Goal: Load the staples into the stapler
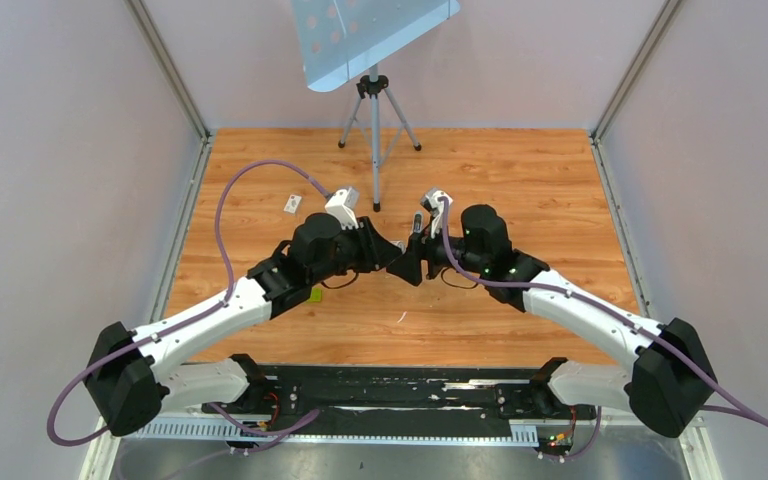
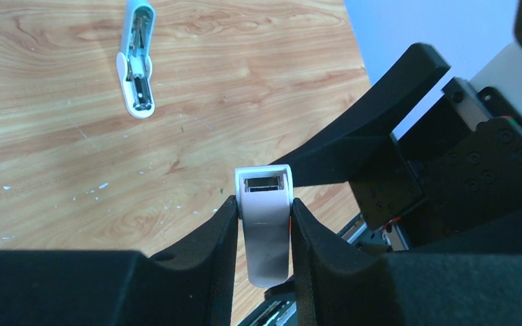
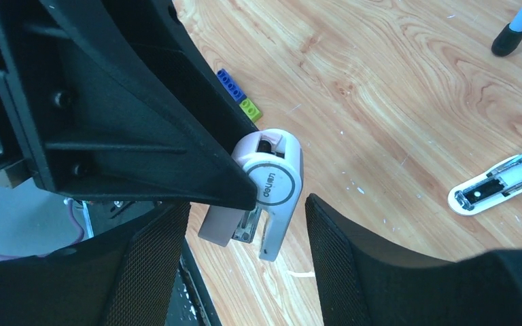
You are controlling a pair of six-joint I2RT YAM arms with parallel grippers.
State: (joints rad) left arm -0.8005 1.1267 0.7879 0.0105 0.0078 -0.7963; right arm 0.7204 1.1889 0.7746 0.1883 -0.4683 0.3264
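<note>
Left wrist view shows the left fingers (image 2: 211, 261) pinching the pink stapler (image 2: 266, 231) by its two sides, held off the wooden table (image 2: 245, 81) with its hollow end pointing away from the wrist. In the right wrist view the right fingers (image 3: 343, 251) stand spread on either side of that stapler, with no clear contact. A white-and-blue stapler (image 2: 136, 61) lies opened on the table, well apart.
</note>
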